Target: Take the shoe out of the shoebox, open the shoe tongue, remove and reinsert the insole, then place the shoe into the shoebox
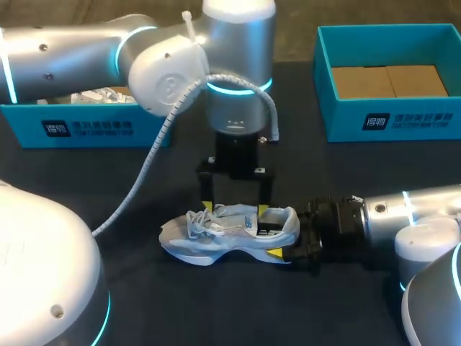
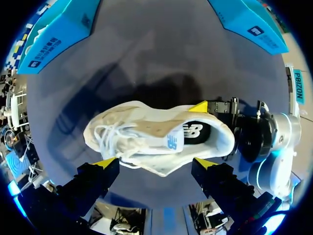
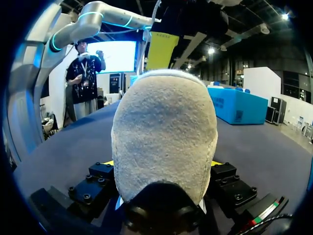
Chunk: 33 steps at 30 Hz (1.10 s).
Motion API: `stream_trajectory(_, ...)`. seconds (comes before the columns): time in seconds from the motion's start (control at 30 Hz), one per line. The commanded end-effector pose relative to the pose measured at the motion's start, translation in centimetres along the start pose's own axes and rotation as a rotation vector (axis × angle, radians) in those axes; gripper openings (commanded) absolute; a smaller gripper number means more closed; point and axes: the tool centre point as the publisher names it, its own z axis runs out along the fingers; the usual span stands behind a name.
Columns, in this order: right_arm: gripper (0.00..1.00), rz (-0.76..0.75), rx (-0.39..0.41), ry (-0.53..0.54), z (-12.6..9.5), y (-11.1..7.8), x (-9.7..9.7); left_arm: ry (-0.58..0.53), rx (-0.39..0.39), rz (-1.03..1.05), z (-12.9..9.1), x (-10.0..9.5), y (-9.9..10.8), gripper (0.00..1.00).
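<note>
The white sneaker [image 1: 216, 234] lies well apart from the empty shoebox [image 1: 392, 122], heel [image 3: 164, 137] clamped by the right gripper [image 1: 287, 234]; tongue-opening looks due, so the spread left gripper [image 1: 234, 209] above it should pinch the tongue [image 2: 146, 128].

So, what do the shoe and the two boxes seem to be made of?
Shoe: white knit or mesh fabric, matte, with woven laces; the heel looks fuzzy, perhaps suede. Right box and left box: probably cardboard, matte teal print outside; plain brown flaps show inside the right one.
</note>
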Motion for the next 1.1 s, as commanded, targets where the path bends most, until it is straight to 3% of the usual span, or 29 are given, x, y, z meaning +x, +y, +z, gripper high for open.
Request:
stream_trajectory(0.03,0.0,0.001,0.005,0.001,0.1,0.1,0.0,-0.038,-0.001,-0.004,1.5,1.9,-0.2,1.0)
stream_trajectory(0.57,0.0,0.001,0.005,0.001,0.1,0.1,0.0,-0.089,-0.003,-0.082,4.0,1.9,-0.5,1.0)
stream_trajectory(1.1,0.0,0.001,0.005,0.001,0.1,0.1,0.0,-0.221,0.024,-0.151,5.3,1.6,-1.3,1.0)
